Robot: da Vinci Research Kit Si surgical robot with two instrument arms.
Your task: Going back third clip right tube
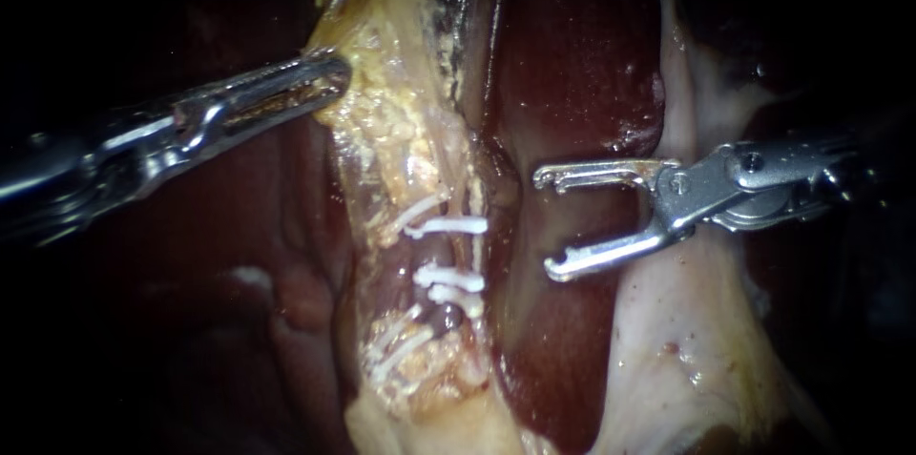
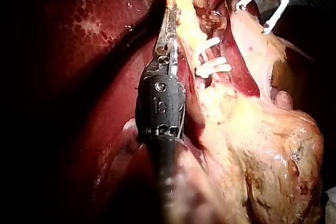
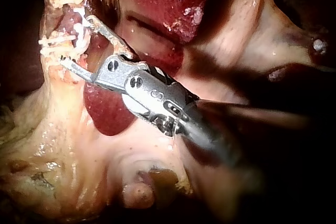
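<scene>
Three white clips (image 1: 448,224) (image 1: 447,276) (image 1: 458,299) sit across the right tube (image 1: 441,253) in the yellow fatty strip. My right instrument (image 1: 546,224) hovers just right of them, over dark liver, jaws wide open and empty, apart from the clips. In the right wrist view its open jaws (image 3: 77,40) stand close to the clips (image 3: 56,40). My left instrument (image 1: 329,83) holds the fatty strip's left edge higher up, jaws shut on that tissue. The left wrist view shows these jaws (image 2: 169,24) beside the clips (image 2: 212,64).
Dark red liver (image 1: 572,64) lies right of the strip. A pale tissue fold (image 1: 687,341) runs under the right instrument's shaft. More white clips (image 1: 396,348) sit lower left on the strip. My right instrument (image 2: 253,18) shows beyond the clips in the left wrist view.
</scene>
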